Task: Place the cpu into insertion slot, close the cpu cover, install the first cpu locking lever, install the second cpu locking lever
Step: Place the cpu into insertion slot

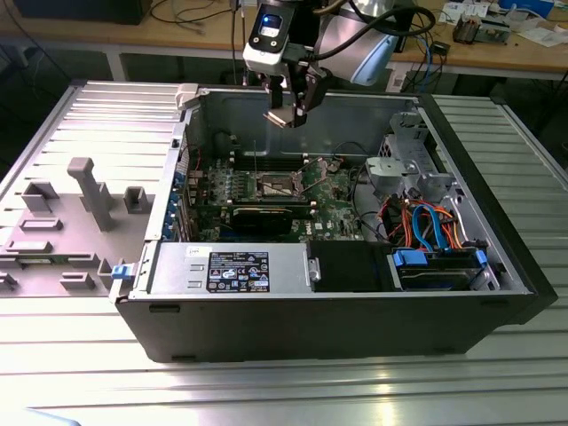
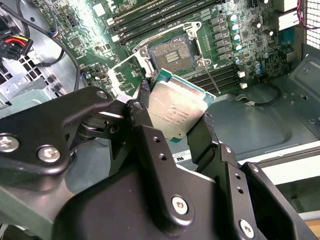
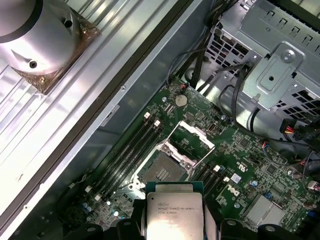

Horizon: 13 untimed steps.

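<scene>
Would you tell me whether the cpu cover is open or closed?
Open: the cpu cover is swung back off the insertion slot, whose pin grid lies bare.

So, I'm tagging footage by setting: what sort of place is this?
Probably an electronics lab or workshop: an open computer case sits on a slatted metal table, with a cable-strewn workbench behind.

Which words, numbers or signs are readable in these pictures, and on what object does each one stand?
On the cpu, held by the gripper: lines of dark print on the metal top, too small to quote.
On the black label on the grey box: white print and symbols, too small to read.
On the green circuit board: white markings, blurred.
Nothing can be quoted with certainty.
</scene>
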Each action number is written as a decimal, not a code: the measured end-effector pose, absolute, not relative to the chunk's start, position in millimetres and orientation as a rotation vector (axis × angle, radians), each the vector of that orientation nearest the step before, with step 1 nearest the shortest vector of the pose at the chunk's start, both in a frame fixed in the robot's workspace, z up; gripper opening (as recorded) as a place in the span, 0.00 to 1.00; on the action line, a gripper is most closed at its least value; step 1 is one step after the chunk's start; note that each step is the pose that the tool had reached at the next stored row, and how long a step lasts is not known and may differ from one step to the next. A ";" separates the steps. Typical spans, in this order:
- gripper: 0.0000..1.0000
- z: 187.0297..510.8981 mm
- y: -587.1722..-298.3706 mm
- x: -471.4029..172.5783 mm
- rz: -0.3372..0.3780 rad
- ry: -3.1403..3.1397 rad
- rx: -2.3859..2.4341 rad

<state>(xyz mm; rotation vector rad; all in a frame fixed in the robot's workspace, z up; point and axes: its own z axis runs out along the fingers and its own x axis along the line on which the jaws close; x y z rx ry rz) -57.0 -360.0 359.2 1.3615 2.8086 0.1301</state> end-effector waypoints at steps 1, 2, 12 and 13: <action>0.55 359.2 -360.0 -57.0 0.130 2.809 1.361; 0.55 359.2 -360.0 -57.0 0.130 2.809 1.362; 0.55 355.9 -360.0 -57.0 0.128 2.745 1.480; 0.55 355.1 -360.0 -57.0 0.127 2.734 1.499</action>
